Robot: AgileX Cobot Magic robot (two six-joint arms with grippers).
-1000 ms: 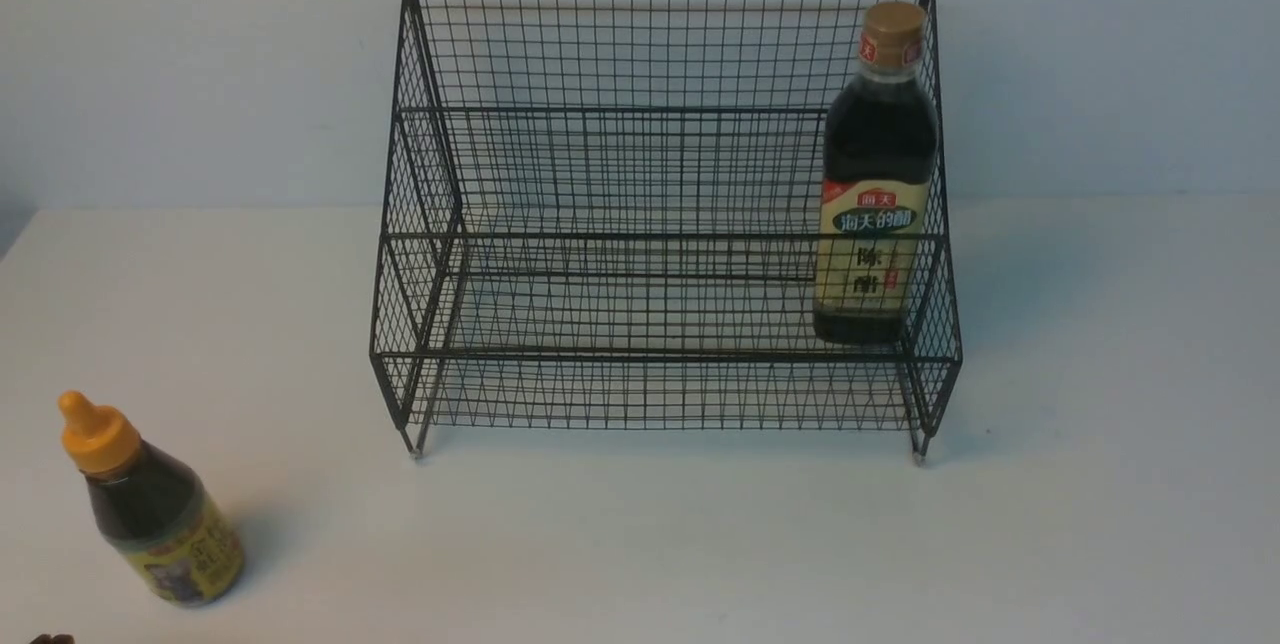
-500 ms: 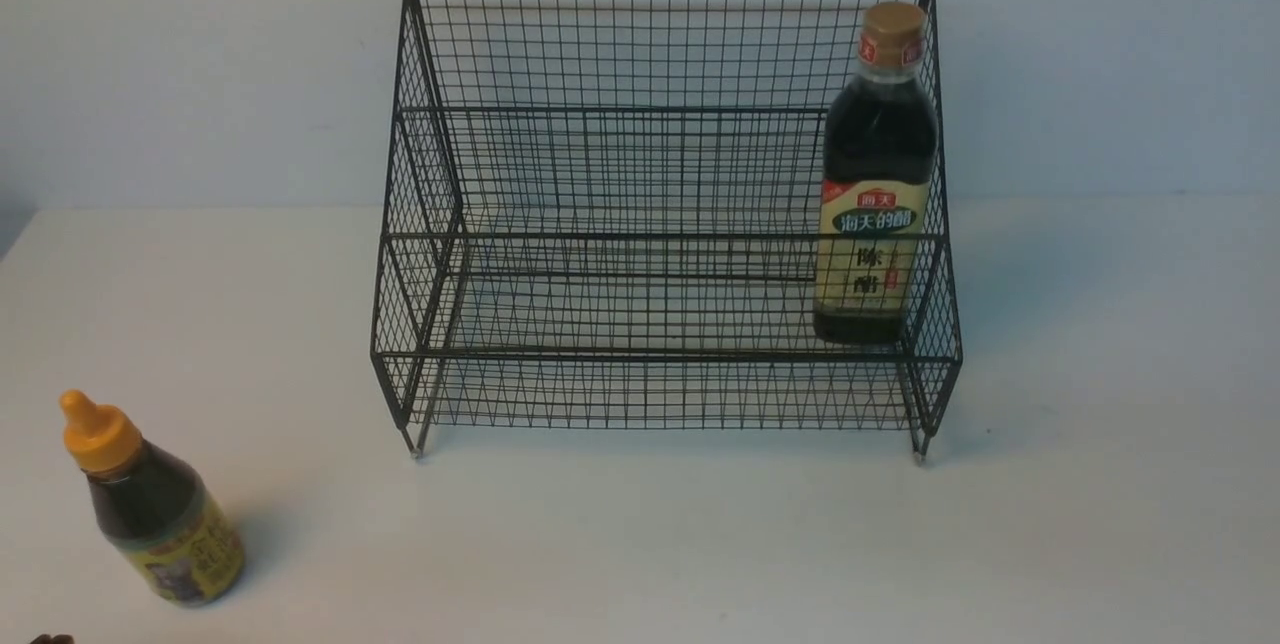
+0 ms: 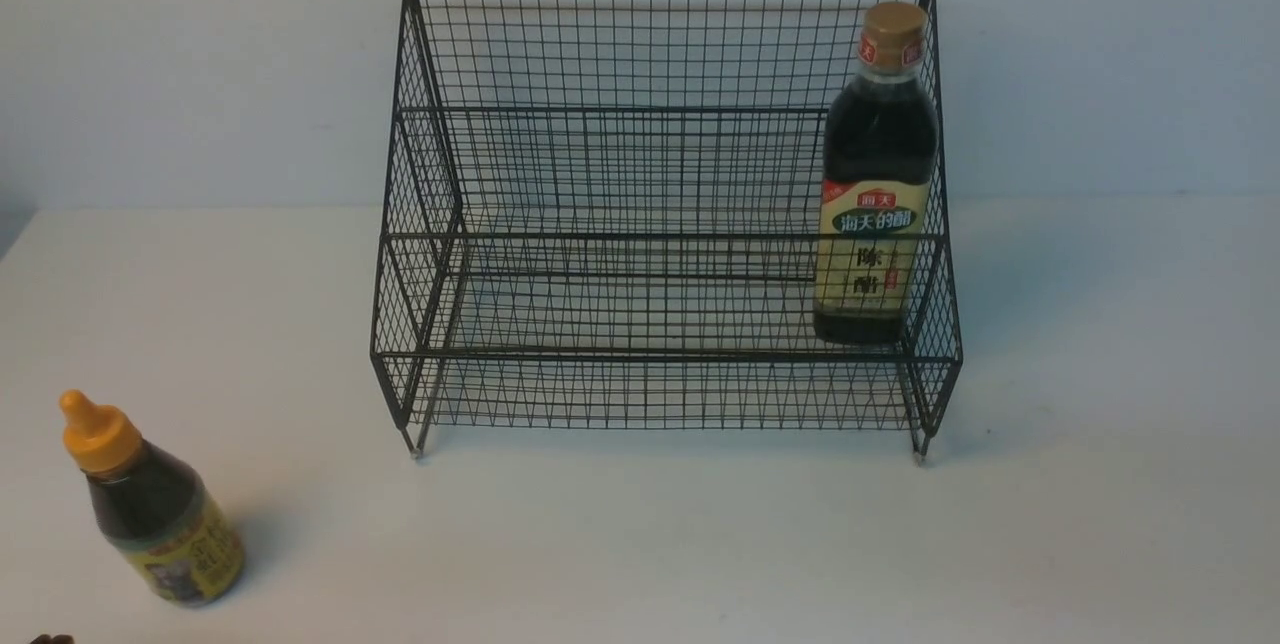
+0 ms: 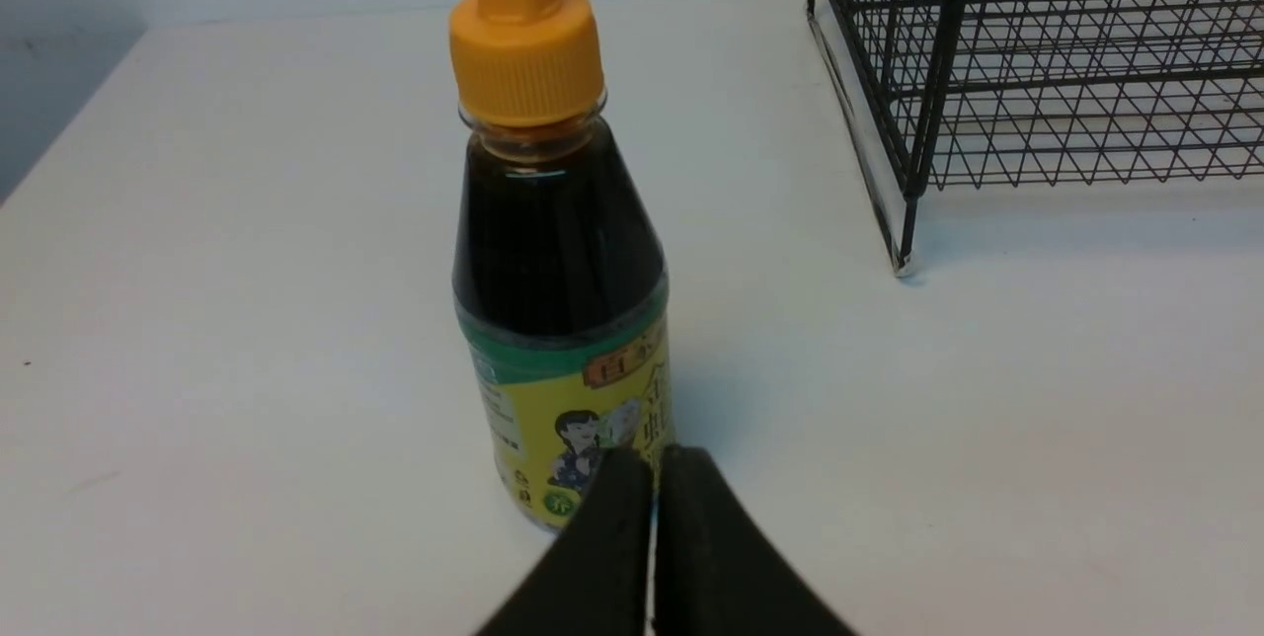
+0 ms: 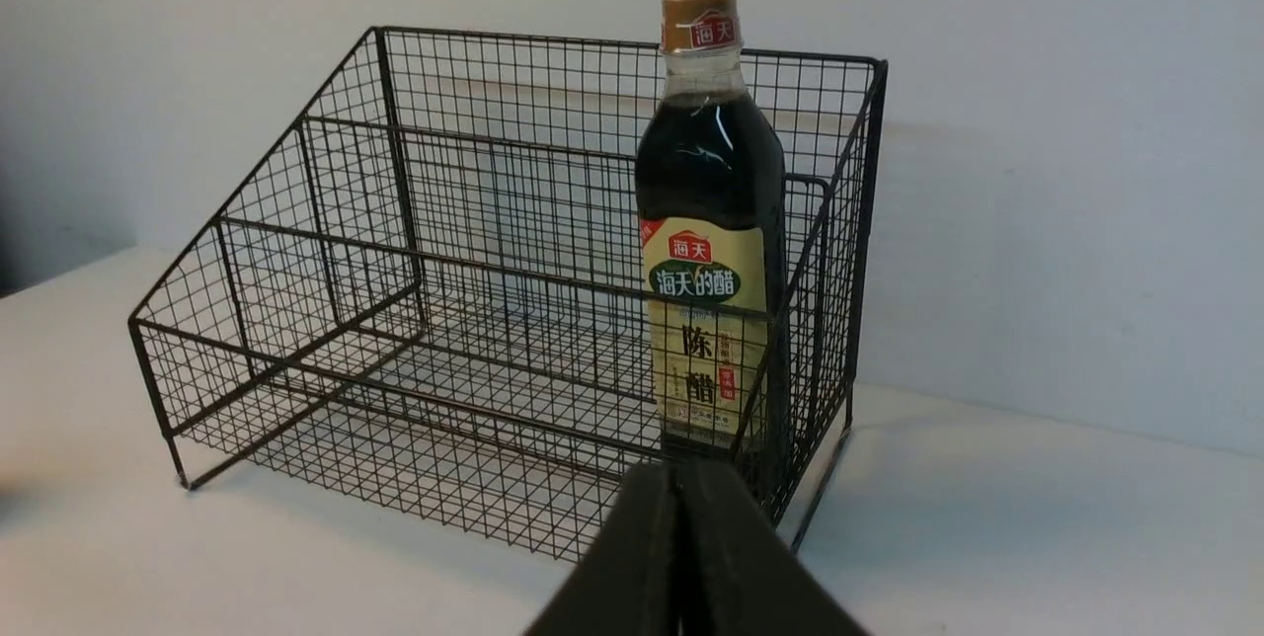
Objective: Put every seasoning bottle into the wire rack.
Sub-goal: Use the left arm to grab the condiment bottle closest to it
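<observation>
Left tool [image 4: 652, 466] closed and empty — short bottle [image 4: 558, 251] stands just ahead. Right tool [image 5: 679, 470] closed too — tall bottle [image 5: 706, 251] ahead, inside the rack [image 5: 403, 172].

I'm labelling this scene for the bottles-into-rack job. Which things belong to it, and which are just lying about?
Belongs to the job:
wire rack
tall bottle, standing inside it at its right end
short bottle, upright on the table, outside the rack
left gripper and right gripper, both shut, empty

Lying about:
no stray items show, only the table and the wall
</observation>
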